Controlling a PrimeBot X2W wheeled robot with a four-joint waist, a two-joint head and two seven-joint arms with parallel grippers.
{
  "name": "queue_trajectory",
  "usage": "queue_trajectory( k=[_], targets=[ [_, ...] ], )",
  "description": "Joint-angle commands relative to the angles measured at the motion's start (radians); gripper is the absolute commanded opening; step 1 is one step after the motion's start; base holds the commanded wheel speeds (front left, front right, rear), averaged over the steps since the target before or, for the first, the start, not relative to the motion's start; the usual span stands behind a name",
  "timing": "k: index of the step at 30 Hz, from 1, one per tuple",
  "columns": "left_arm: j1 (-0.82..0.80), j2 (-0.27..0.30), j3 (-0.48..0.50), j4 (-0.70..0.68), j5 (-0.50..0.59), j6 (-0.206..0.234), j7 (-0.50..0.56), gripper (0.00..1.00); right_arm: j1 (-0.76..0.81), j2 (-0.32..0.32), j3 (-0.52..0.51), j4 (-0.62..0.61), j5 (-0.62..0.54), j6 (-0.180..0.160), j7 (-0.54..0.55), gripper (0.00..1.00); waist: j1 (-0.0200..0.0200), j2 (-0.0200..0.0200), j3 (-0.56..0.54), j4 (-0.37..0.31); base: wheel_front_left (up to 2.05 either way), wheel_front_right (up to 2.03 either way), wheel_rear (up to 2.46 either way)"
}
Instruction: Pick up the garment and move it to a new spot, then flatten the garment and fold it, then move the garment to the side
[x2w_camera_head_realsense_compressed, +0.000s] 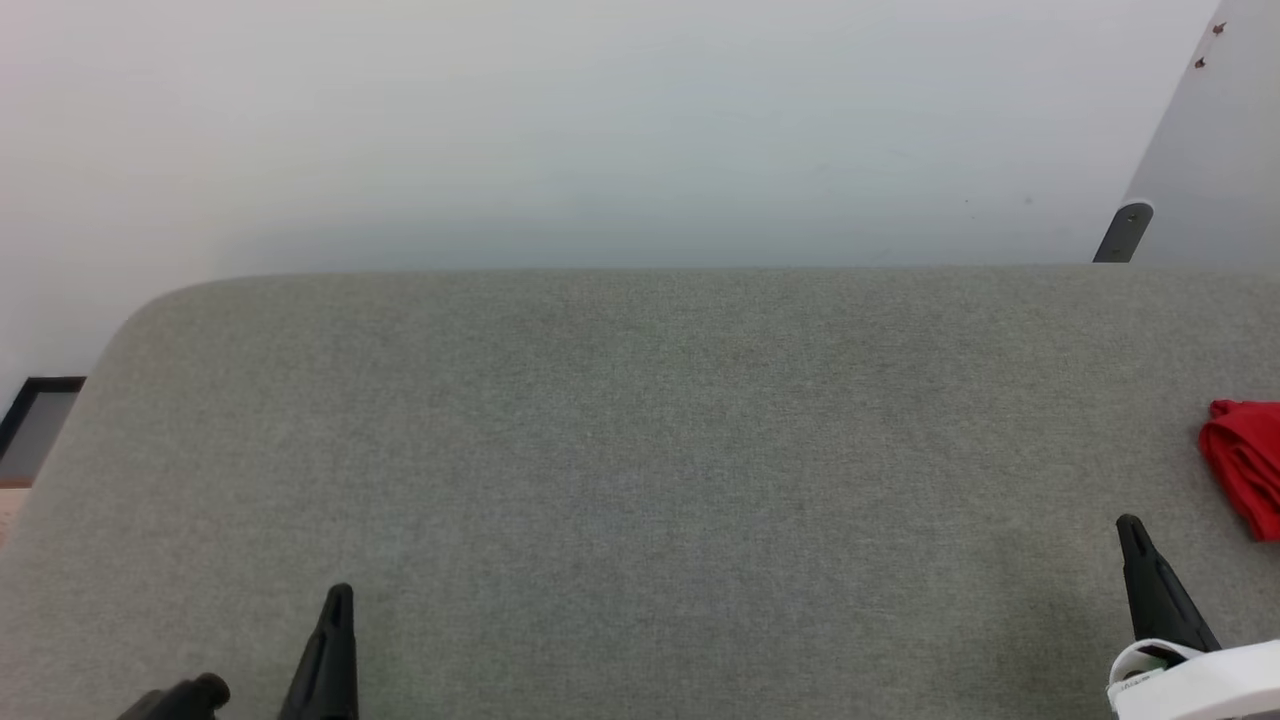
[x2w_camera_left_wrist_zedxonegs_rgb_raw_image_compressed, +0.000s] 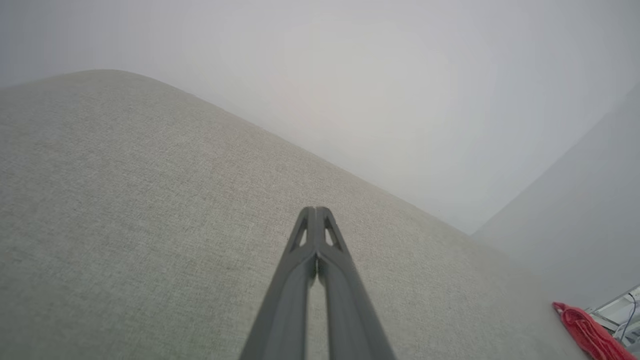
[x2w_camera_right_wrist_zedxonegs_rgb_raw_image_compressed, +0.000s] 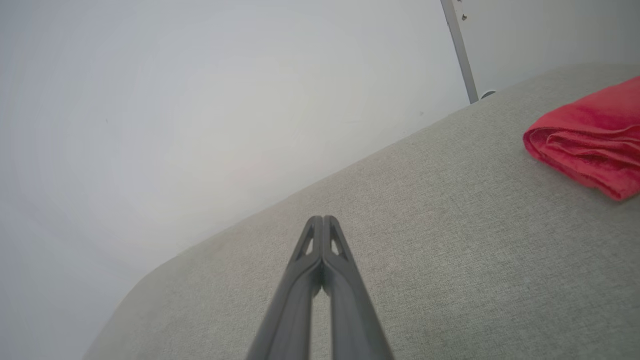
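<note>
On the grey cloth-covered surface, before a plain pale wall:

Item 1, the garment. It lies at the surface's far right side in a compact red stack of several layers, with a rounded fold edge towards the right arm. Only red cloth shows. The head view cuts it off at the picture's right edge, so how close it lies to the drop cannot be told there. In the left wrist view it sits close to the surface's right border.

Item 2, the left gripper. Its jaws are closed tip to tip on nothing, low at the near left and well apart from the garment.

Item 3, the right gripper. Its jaws are closed likewise and hold nothing. It is near the garment but not touching it.

Stage: the layout fits a garment already folded and put aside, and equally a bundle lying at the side waiting to be lifted.

Hazards:
- A brush from the right arm could nudge the stack over the border, given how near the side it lies.
- Soft layers may slump or spring apart if bumped.
- Closed jaws meeting the cloth would push it rather than take it.
- A pinch on the top layer alone would peel the stack open.
</note>
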Motion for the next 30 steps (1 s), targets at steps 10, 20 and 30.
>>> queue_trajectory(
  k=[10, 20, 30],
  targets=[
    [-0.055, 0.001, 0.008, 0.01, -0.169, -0.001, 0.04, 0.0, -0.044, 0.016, -0.019, 0.01, 0.144, 0.0, 0.026, 0.0, 0.0, 0.0, 0.002, -0.003, 0.0, 0.0, 0.0],
    [-0.079, -0.004, 0.012, 0.026, -0.288, -0.001, 0.07, 0.0, -0.058, 0.031, -0.027, 0.026, 0.242, 0.0, 0.045, 0.0, 0.0, 0.0, 0.004, -0.006, 0.0, 0.0, 0.0],
    [-0.103, -0.009, 0.016, 0.043, -0.406, -0.001, 0.102, 0.0, -0.07, 0.047, -0.036, 0.043, 0.344, 0.0, 0.065, 0.0, 0.0, 0.0, 0.007, -0.01, 0.0, 0.0, 0.0]
  ],
)
